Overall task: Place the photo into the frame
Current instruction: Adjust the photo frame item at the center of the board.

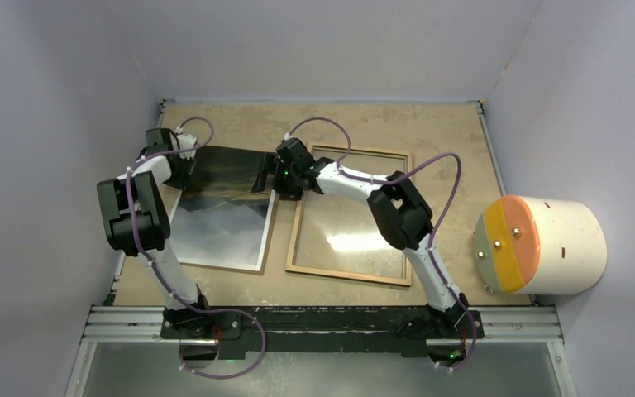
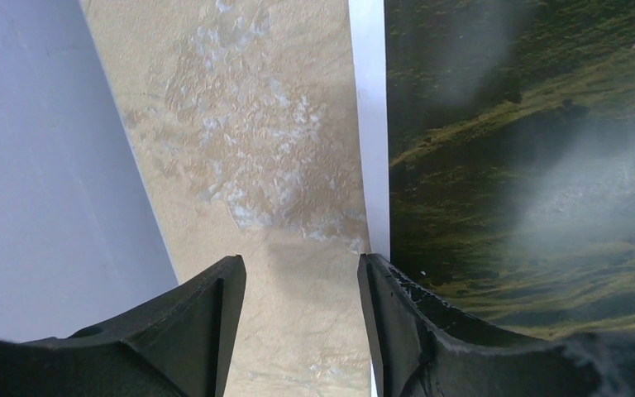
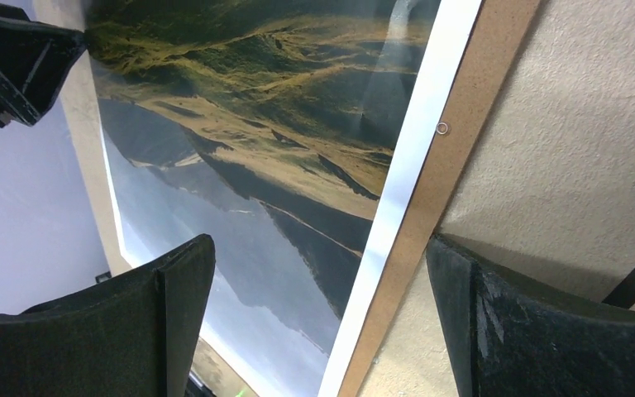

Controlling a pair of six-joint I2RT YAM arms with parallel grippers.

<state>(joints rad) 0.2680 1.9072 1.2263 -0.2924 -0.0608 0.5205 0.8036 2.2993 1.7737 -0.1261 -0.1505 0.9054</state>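
The photo [image 1: 219,219], a glossy mountain scene with a white border, lies face up at the table's left on a brown backing board [image 1: 271,236]. The frame [image 1: 347,275] lies to its right, light wood rim up, its pane reflecting light. My left gripper [image 1: 183,162] is at the photo's left edge. It is open, with bare table between its jaws [image 2: 302,265] and its right finger [image 2: 401,318] over the photo's white edge [image 2: 372,124]. My right gripper [image 1: 285,175] is at the right edge, open wide [image 3: 318,244] astride the photo's border [image 3: 413,149] and the board's edge [image 3: 463,116].
A white cylinder [image 1: 558,244] with an orange and yellow face lies at the table's right edge. Grey walls close in the table on the left, back and right. A metal rail [image 1: 322,322] carrying both arm bases runs along the near edge.
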